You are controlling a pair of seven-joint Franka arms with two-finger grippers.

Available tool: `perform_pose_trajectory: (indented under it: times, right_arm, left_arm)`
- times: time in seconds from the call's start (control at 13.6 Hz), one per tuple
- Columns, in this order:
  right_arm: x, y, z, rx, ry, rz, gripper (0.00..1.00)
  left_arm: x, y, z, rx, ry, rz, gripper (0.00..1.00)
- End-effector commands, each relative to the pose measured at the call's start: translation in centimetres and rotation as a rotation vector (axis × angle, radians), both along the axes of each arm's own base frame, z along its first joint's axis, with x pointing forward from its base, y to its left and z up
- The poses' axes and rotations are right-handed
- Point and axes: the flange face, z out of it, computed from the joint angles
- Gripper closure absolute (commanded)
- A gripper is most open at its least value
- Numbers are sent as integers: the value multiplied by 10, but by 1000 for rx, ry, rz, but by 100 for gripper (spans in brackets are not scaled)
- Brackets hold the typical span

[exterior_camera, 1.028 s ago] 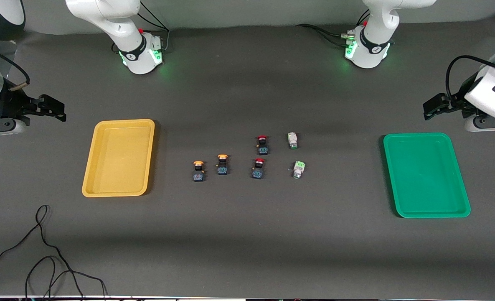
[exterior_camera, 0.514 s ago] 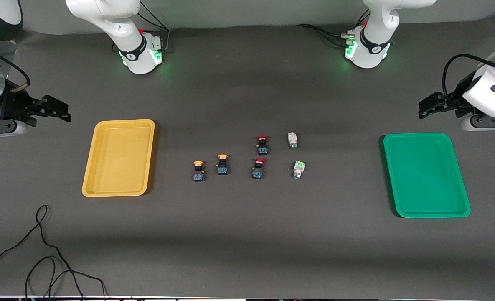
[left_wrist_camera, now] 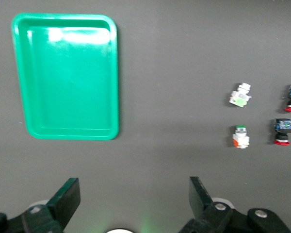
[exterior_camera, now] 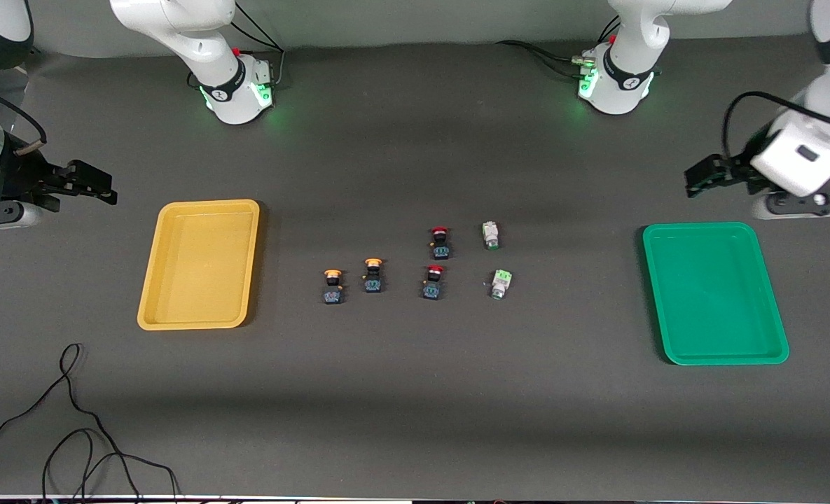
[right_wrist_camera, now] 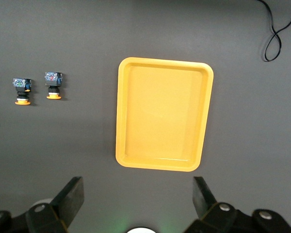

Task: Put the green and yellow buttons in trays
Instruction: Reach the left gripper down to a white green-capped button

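— Where are your claws, and what have they got?

— My left gripper (exterior_camera: 695, 183) hangs in the air over bare dark table (exterior_camera: 415, 392) at the left arm's end, above a spot just farther from the front camera than the shallow green plastic tray (exterior_camera: 772, 353) with rounded corners. Its two black fingers (left_wrist_camera: 68, 196) stand spread as wide as they go, with nothing between them. My right gripper (exterior_camera: 99, 187) hangs at the right arm's end, over bare table near the shallow yellow plastic tray (exterior_camera: 152, 318); its fingers (right_wrist_camera: 72, 194) are also fully apart and hold nothing.

— And the buttons?

— All on the table between the two trays, none in a tray. The two black-bodied switches with orange-yellow round caps (exterior_camera: 333, 287) (exterior_camera: 373, 275) sit just beside each other, toward the yellow tray. The two whitish-grey switches with pale green parts (exterior_camera: 490, 235) (exterior_camera: 500, 283) lie toward the green tray, one nearer the front camera than the other, apart from each other. Between those pairs are two black switches with red caps (exterior_camera: 440, 242) (exterior_camera: 433, 282).

— Anything else around?

— A thin black cable (exterior_camera: 71, 420) loops on the table, nearer the front camera than the yellow tray. Both trays are empty.
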Motion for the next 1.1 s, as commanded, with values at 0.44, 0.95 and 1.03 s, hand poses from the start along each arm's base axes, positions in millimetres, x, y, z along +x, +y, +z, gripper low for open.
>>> perform_pose_trajectory:
  times: [0.44,0.95,1.03]
  right_arm:
    - [4,-1,6,17,-7,-21,0]
    - [4,-2,6,16,-7,-23,0]
    - [4,-2,6,17,-7,-24,0]
  left_arm:
    - [-94,-219,-34,-32,-45,186,0]
    - [-122,-258,-66,-2,1,117,0]
    - [-119,-261,-83,-3,1,116,0]
